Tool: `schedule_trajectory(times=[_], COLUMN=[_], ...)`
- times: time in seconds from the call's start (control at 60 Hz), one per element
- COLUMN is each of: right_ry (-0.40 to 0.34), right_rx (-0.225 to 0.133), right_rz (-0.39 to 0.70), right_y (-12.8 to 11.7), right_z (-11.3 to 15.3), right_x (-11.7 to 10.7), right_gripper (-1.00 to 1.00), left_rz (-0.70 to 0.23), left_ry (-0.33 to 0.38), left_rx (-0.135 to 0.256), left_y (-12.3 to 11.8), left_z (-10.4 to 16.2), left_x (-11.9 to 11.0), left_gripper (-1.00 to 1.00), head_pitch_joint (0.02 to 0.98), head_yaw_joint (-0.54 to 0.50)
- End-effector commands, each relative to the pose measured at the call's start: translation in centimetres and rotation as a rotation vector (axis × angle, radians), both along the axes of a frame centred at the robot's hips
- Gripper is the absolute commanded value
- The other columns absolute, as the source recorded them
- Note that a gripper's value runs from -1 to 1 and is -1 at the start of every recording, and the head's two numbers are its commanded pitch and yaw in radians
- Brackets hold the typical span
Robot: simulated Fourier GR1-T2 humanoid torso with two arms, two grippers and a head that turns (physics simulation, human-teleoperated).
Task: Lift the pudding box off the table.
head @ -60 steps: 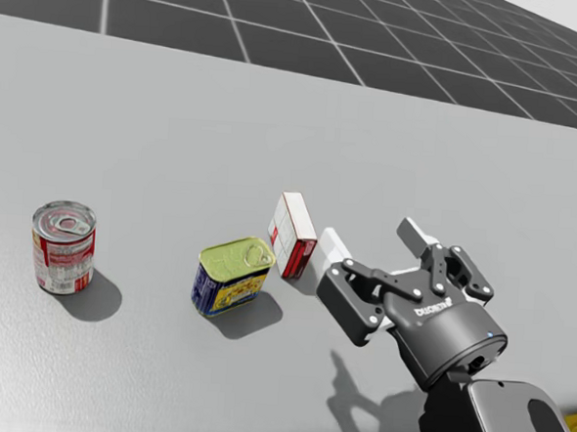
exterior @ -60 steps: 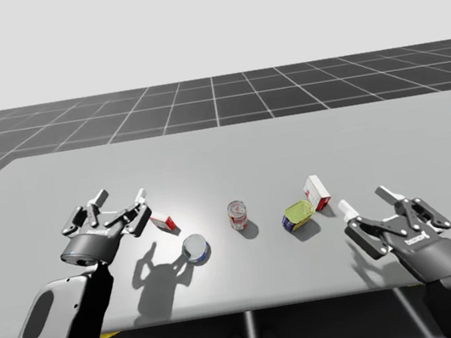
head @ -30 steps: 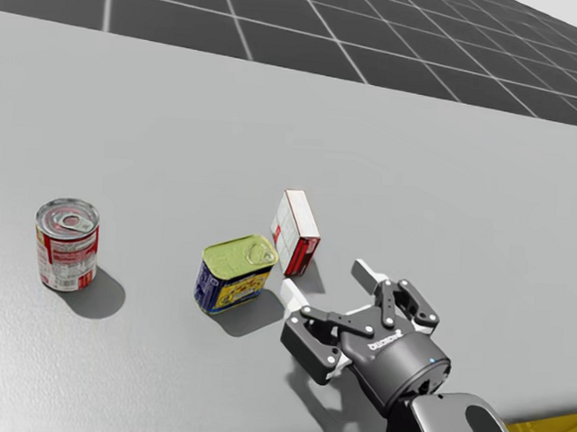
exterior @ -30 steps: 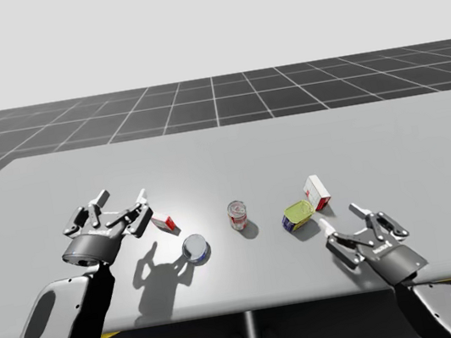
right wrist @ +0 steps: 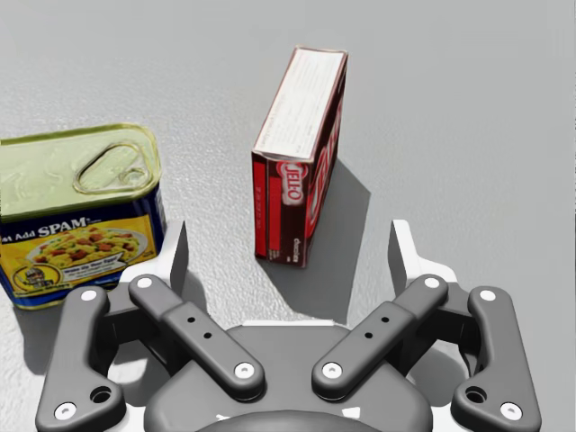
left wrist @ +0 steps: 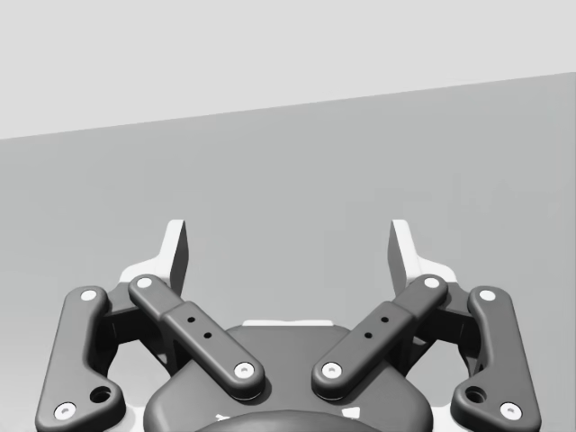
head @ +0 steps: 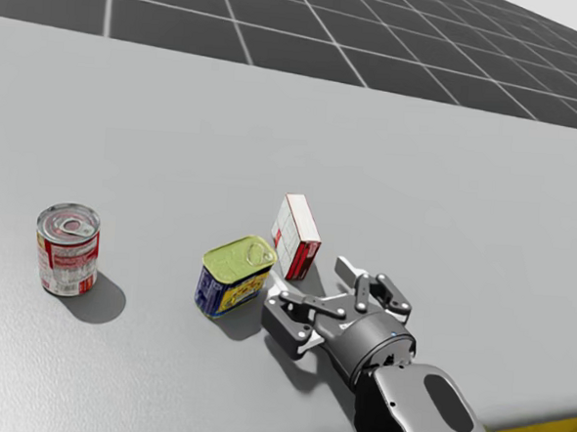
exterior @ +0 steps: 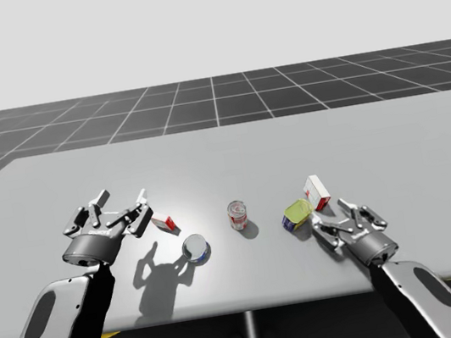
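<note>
The pudding box [exterior: 318, 191], red with a white face, stands on its narrow side on the grey table [exterior: 222, 148]. In the head view the pudding box [head: 296, 235] sits just behind a tin. My right gripper [exterior: 329, 214] is low over the table, open, just short of the box. From the right wrist, the pudding box [right wrist: 301, 153] stands ahead of the right gripper [right wrist: 288, 247], in line with the gap and not touched. My left gripper [exterior: 123, 200] hovers open far to the left; the left gripper [left wrist: 288, 247] holds nothing.
A blue and yellow rectangular tin [head: 233, 273] with a green lid stands close beside the box, ahead of one right finger. A red soup can [exterior: 238, 215], a round can standing upright and a small red box [exterior: 164, 223] lie further left.
My right arm has swung in from the right and moved forward, bringing its open gripper up in front of the pudding box. The left arm and the objects have stayed put.
</note>
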State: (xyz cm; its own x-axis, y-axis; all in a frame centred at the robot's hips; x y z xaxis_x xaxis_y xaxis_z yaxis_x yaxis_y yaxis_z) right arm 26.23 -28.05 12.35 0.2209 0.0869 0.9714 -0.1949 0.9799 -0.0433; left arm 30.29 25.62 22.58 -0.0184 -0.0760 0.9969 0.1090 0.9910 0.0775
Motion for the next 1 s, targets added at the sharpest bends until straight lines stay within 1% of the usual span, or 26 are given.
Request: schedule_trajectory(times=[0.017, 0.133, 0.217, 0.317, 0.35, 0.4, 0.45, 0.517, 0.55, 0.6, 0.65, 0.667, 0.683, 0.7, 0.717, 0.733, 0.767, 0.817, 0.85, 0.9, 1.0], right_ry=[0.013, 0.032, 0.032, 0.034, 0.028, 0.029, 0.037, 0.047, 0.047, 0.047, 0.038, 0.031, 0.02, 0.014, 0.012, 0.008, 0.002, 0.012, 0.003, 0.006, 0.005], right_rx=[-0.009, -0.01, -0.009, -0.02, -0.036, -0.038, -0.048, -0.045, -0.054, -0.052, -0.064, -0.067, -0.065, -0.059, -0.041, -0.048, -0.053, -0.036, -0.05, -0.038, -0.033], right_rz=[-0.03, -0.049, -0.063, -0.091, -0.107, -0.115, -0.136, -0.147, -0.166, -0.166, -0.156, -0.158, -0.156, -0.158, -0.165, -0.179, -0.179, -0.175, -0.182, -0.18, -0.173], right_y=[0.6, 1.1, 1.4, 1.7, 1.8, 1.8, 1.9, 1.9, 2.0, 2.0, 1.9, 1.9, 1.9, 1.9, 1.8, 1.9, 1.8, 1.7, 1.6, 1.6, 1.5], right_z=[0.0, 0.1, 0.3, 0.4, 0.4, 0.3, 0.4, 0.4, 0.4, 0.4, 0.2, 0.2, 0.1, 0.0, -0.1, -0.1, -0.2, -0.4, -0.6, -0.5, -0.6], right_x=[1.4, 2.1, 2.8, 3.5, 3.8, 4.0, 4.3, 4.6, 4.7, 4.7, 4.7, 4.6, 4.5, 4.4, 4.3, 4.3, 4.2, 4.1, 4.1, 4.0, 4.0], right_gripper=[-1.0, -1.0, -1.0, -1.0, -1.0, -1.0, -1.0, -1.0, -1.0, -1.0, -1.0, -0.94, -0.5, -0.29, 0.71, 0.93, 1.0, 1.0, 1.0, 1.0, 1.0], left_rz=[0.0, 0.0, 0.0, 0.0, 0.0, 0.0, 0.0, 0.0, -0.004, -0.004, -0.004, -0.004, -0.004, -0.004, -0.004, -0.004, -0.004, -0.006, -0.007, -0.008, -0.007], left_ry=[0.0, 0.0, 0.0, 0.0, 0.0, 0.0, 0.0, 0.0, 0.001, 0.002, 0.002, 0.002, 0.002, 0.002, 0.003, 0.003, 0.003, 0.003, 0.004, 0.005, 0.005], left_rx=[0.0, 0.0, 0.0, 0.0, 0.0, 0.0, 0.0, 0.0, -0.003, -0.002, -0.001, -0.001, -0.002, -0.002, -0.002, -0.001, -0.001, -0.001, -0.001, -0.001, -0.001], left_y=[0.0, 0.0, 0.0, 0.0, 0.0, 0.0, 0.0, 0.0, 0.0, 0.0, 0.0, 0.0, 0.0, -0.1, -0.1, -0.1, -0.1, -0.1, -0.1, -0.1, -0.1], left_z=[0.0, 0.0, 0.0, 0.0, 0.0, 0.0, 0.0, 0.0, 0.0, 0.0, 0.0, 0.0, 0.0, 0.0, 0.0, 0.0, 0.0, 0.0, -0.1, -0.1, -0.1], left_x=[0.0, 0.0, 0.0, 0.0, 0.0, 0.0, 0.0, 0.0, 0.0, 0.1, 0.0, 0.0, 0.0, 0.0, 0.0, 0.0, 0.0, 0.0, 0.0, 0.0, 0.0], left_gripper=[-1.0, -1.0, -1.0, -1.0, -1.0, -1.0, -1.0, -1.0, -1.0, -1.0, -1.0, -1.0, -1.0, -1.0, -1.0, -1.0, -1.0, -1.0, -1.0, -1.0, -1.0], head_pitch_joint=[0.75, 0.748, 0.746, 0.744, 0.744, 0.744, 0.742, 0.742, 0.741, 0.739, 0.738, 0.737, 0.736, 0.736, 0.734, 0.733, 0.733, 0.729, 0.726, 0.713, 0.664], head_yaw_joint=[-0.4, -0.39, -0.39, -0.39, -0.39, -0.39, -0.39, -0.39, -0.39, -0.39, -0.4, -0.4, -0.4, -0.4, -0.4, -0.4, -0.4, -0.4, -0.4, -0.4, -0.41])
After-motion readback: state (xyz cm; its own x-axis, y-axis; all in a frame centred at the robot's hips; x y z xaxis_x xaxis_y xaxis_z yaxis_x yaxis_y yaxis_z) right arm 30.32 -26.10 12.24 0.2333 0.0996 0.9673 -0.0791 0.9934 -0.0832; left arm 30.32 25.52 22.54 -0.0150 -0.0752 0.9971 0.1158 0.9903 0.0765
